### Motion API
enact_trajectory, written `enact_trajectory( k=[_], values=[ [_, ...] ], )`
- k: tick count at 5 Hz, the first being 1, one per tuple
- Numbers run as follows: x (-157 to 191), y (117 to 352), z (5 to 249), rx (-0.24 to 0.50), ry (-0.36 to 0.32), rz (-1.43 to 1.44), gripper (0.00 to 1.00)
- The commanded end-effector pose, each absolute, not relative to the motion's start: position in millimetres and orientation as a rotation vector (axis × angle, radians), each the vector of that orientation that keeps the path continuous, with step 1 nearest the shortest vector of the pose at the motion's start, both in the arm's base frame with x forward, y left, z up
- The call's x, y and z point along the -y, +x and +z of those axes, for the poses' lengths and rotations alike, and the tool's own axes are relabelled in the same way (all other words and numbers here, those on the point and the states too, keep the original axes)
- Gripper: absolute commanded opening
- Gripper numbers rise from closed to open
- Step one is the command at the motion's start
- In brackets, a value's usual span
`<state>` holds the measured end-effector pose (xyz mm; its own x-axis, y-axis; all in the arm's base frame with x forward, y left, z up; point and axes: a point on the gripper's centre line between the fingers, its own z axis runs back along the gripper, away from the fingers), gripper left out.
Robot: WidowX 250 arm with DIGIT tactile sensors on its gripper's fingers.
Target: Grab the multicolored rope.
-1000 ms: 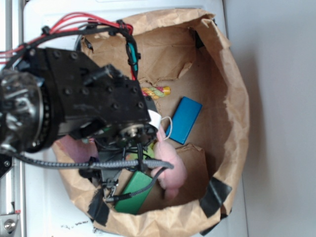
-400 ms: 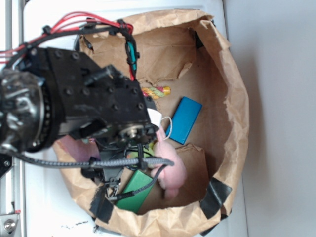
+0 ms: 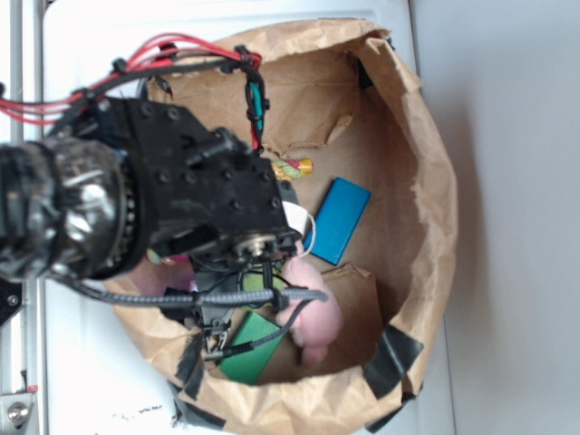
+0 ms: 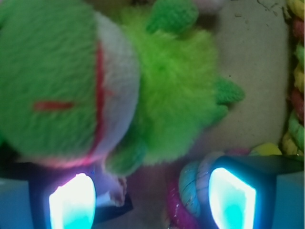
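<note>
The multicolored rope (image 4: 296, 90) runs down the right edge of the wrist view in red, yellow and green twists. Its curved end (image 4: 187, 192) lies between my fingers, right beside the right fingertip (image 4: 232, 200). My gripper (image 4: 151, 202) is open, with both pads glowing. A green plush toy (image 4: 119, 81) fills the upper part of that view, just ahead of the jaws. From the exterior, only the rope's tip (image 3: 294, 168) shows beside my arm (image 3: 181, 208), which hides the gripper and the rest of the rope.
Everything sits inside a crumpled brown paper bag (image 3: 426, 181) with taped edges. A blue box (image 3: 337, 220), a pink plush bunny (image 3: 313, 313) and a green box (image 3: 245, 349) lie on its floor. Red cables (image 3: 172, 45) loop over the arm.
My arm has shifted right and down into the bag and its wrist has turned. It covers more of the rope than before.
</note>
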<state>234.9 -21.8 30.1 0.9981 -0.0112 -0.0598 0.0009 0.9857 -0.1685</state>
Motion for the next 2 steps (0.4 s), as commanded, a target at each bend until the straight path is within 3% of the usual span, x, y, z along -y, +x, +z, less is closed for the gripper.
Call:
enact_trajectory(
  k=[1, 2],
  values=[
    [12.1, 233.1, 20.2, -0.067, -0.131, -0.007, 1.0],
    [13.3, 227.5, 13.7, -0.116, -0.128, -0.005, 1.0]
  ],
)
